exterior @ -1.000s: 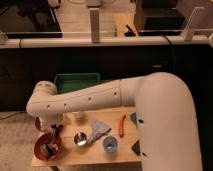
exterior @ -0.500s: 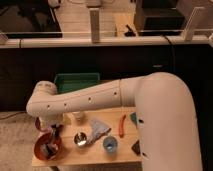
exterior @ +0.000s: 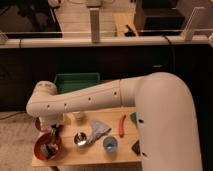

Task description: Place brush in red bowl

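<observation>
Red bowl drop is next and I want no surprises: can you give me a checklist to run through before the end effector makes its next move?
1. End effector is over the red bowl: ok, it hangs at the table's left end, above the rim.
2. Brush is within the bowl's outline: ok, a dark stubby shape sits at the end effector's tip.
3. Brush is touching the bowl floor: cannot tell.
4. Steel cup stands apart from the bowl: ok, right of it with a gap.
5. Purple bowl is out of the way: cannot tell, mostly hidden behind the arm.
</observation>
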